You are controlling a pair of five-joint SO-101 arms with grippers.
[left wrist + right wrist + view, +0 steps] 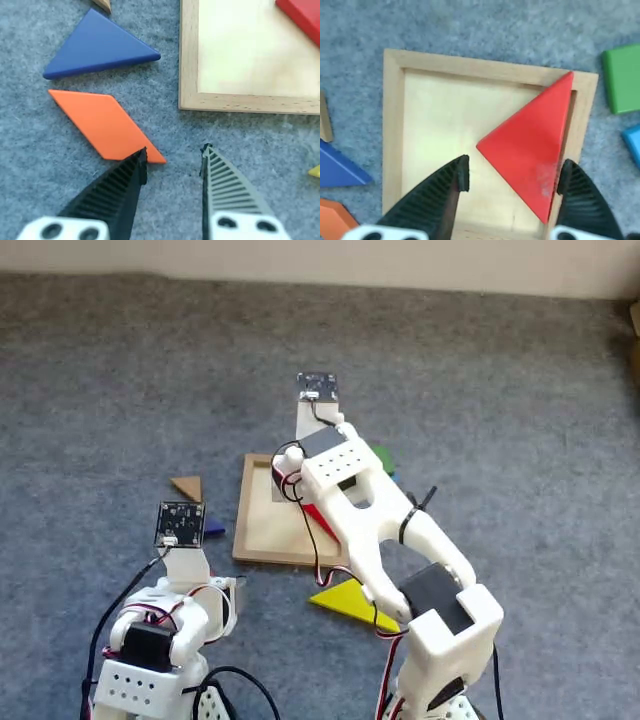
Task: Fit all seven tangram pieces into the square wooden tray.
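Right pincer (514, 174) spread above red triangle (532, 145) in tray (392, 130).

The left arm (165, 630) is sitting folded close to its base, the left pincer (174, 150) pointing downward with jaws standing apart, while the right arm (385, 530) is stretching forward, the right pincer (515, 175) likewise hanging with jaws widely spread.

Smooth wooden tray (392, 125) (matt) — rough grey carpet (495, 25).
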